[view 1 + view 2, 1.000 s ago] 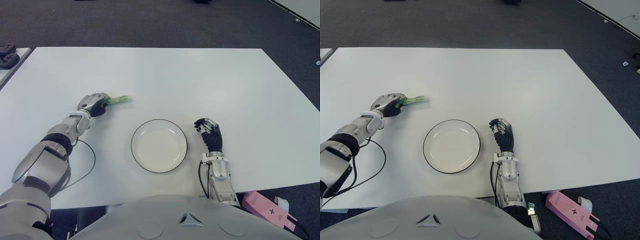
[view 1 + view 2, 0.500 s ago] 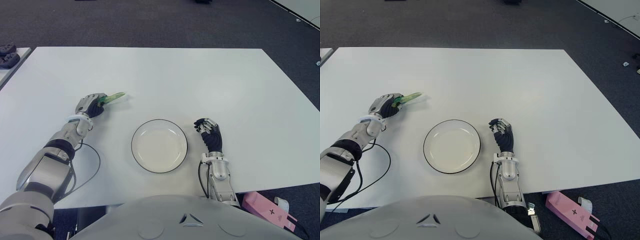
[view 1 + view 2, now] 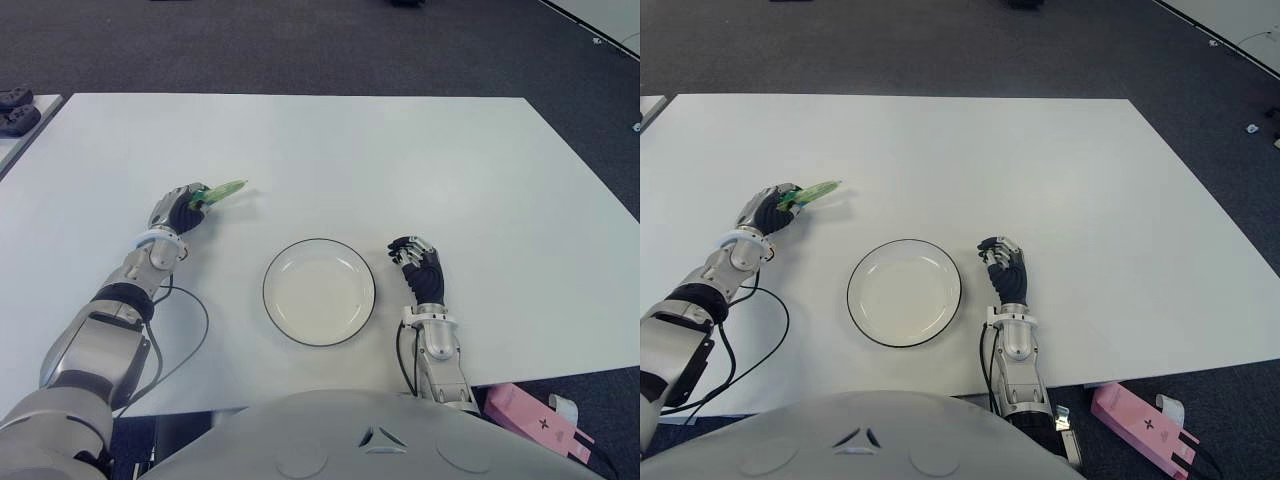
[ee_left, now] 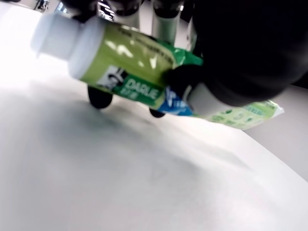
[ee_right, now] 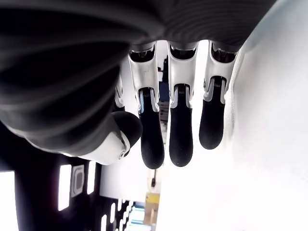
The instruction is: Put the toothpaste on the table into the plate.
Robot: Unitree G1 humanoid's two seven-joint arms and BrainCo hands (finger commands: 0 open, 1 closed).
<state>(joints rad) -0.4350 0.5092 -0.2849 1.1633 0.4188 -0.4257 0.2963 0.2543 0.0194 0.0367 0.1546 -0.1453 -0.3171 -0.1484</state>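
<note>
My left hand [image 3: 183, 208] is shut on a green toothpaste tube [image 3: 222, 191] at the left of the white table [image 3: 400, 160], and the tube is lifted clear of the surface. Close up, the tube [image 4: 130, 72] shows a white cap and a green label, pinched between thumb and fingers. A white plate with a dark rim [image 3: 368, 290] sits to the right of that hand, nearer the table's front. My right hand [image 3: 418, 262] shows just right of the plate, its fingers [image 5: 180, 139] relaxed and holding nothing.
A black cable [image 3: 192, 330] loops on the table to the right of my left forearm. A pink box [image 3: 532, 420] lies on the floor past the front right corner. Dark objects [image 3: 14, 110] sit on another surface at the far left.
My left hand has turned the toothpaste slightly, staying in about the same place. The right hand and the plate have not moved.
</note>
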